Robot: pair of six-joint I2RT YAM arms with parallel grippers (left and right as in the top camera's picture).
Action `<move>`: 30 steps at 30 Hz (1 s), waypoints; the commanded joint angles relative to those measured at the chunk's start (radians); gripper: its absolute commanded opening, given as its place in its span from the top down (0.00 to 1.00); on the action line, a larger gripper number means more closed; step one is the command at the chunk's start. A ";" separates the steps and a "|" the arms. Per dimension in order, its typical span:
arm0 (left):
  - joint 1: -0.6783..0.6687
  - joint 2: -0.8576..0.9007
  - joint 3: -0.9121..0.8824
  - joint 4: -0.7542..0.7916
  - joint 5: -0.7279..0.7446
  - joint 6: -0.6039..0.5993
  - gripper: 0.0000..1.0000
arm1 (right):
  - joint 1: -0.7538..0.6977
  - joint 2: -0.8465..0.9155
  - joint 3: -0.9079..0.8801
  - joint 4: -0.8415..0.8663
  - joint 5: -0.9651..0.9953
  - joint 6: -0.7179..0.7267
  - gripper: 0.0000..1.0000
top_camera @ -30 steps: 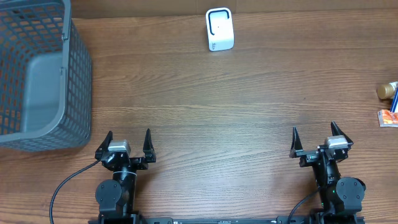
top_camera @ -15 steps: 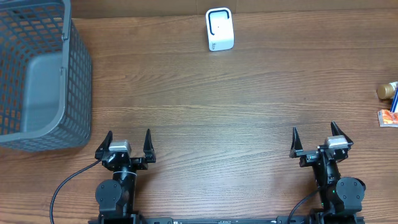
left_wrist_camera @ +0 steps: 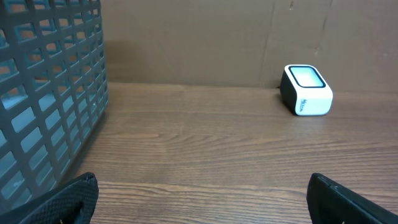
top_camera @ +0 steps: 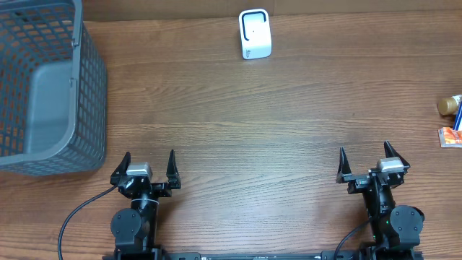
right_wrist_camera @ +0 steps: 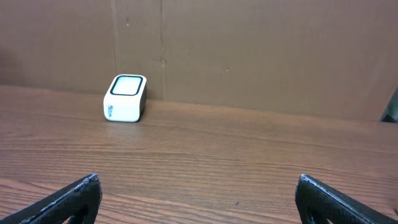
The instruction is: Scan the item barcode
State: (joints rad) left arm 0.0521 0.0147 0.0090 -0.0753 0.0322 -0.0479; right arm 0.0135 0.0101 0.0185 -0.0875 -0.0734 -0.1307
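Note:
A white barcode scanner [top_camera: 255, 34] with a dark-rimmed window stands at the table's far edge; both wrist views show it too, scanner [left_wrist_camera: 305, 91] and scanner [right_wrist_camera: 125, 98]. Two items lie at the right edge: a small brown bottle [top_camera: 448, 105] and an orange-and-white packet [top_camera: 451, 136], both partly cut off. My left gripper [top_camera: 149, 165] rests open near the front edge at the left, nothing between its fingers. Open and empty as well, my right gripper [top_camera: 364, 159] sits at the front right, well short of the items.
A grey mesh basket [top_camera: 43, 87] fills the far left corner; its wall [left_wrist_camera: 43, 93] looms left in the left wrist view. A brown cardboard wall [right_wrist_camera: 249, 50] backs the table behind the scanner.

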 commanded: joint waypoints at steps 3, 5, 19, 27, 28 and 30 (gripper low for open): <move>-0.010 -0.011 -0.004 -0.002 -0.006 0.023 0.00 | -0.003 -0.007 -0.010 0.007 0.002 0.000 0.00; -0.010 -0.011 -0.004 -0.002 -0.006 0.023 0.00 | -0.003 -0.007 -0.010 0.007 0.002 0.000 0.00; -0.010 -0.011 -0.004 -0.002 -0.006 0.023 0.00 | -0.003 -0.007 -0.010 0.006 0.006 -0.001 0.00; -0.010 -0.011 -0.004 -0.002 -0.006 0.023 0.00 | -0.003 -0.007 -0.010 0.006 0.004 0.045 0.00; -0.010 -0.011 -0.004 -0.002 -0.006 0.023 0.00 | -0.002 -0.007 -0.010 0.007 0.003 0.053 0.00; -0.010 -0.011 -0.004 -0.002 -0.006 0.023 0.00 | -0.003 -0.007 -0.010 0.007 0.003 0.053 0.00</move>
State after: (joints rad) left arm 0.0521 0.0147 0.0090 -0.0757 0.0322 -0.0479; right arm 0.0135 0.0101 0.0185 -0.0872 -0.0731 -0.1047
